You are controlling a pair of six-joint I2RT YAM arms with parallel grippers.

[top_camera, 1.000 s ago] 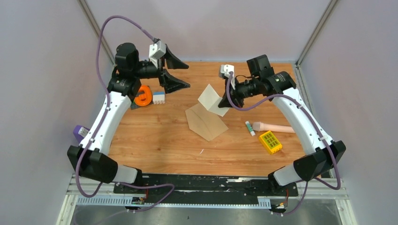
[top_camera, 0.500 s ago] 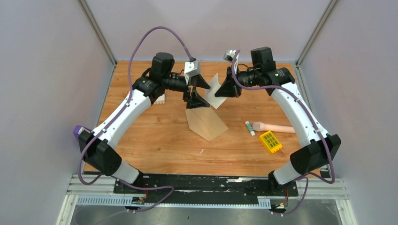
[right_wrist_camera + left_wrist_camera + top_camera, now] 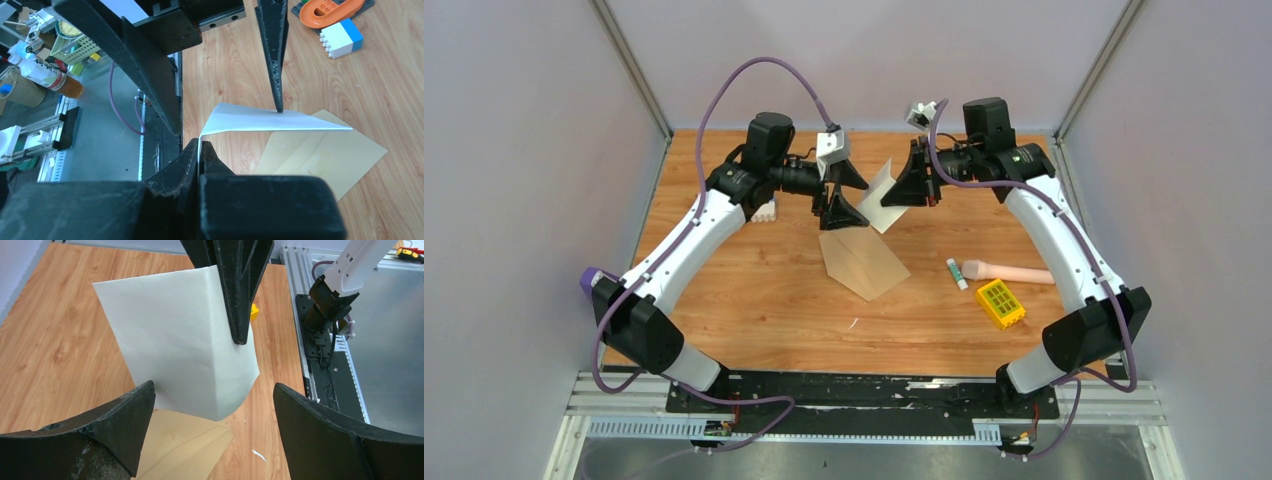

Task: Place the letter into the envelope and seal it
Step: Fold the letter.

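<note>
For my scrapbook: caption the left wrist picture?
Right end effector holds the letter facing the open left end effector, above the envelope.

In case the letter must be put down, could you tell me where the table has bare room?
Bare wood lies between the envelope and the near edge of the table, and left of it up to the left arm. Crowded: the right side, with glue stick, pink cylinder and yellow box.

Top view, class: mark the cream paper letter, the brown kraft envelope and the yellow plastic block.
cream paper letter (image 3: pixel 876 205): top view, middle of the sheet.
brown kraft envelope (image 3: pixel 864 265): top view, centre of its body.
yellow plastic block (image 3: pixel 1000 303): top view, its top face.
</note>
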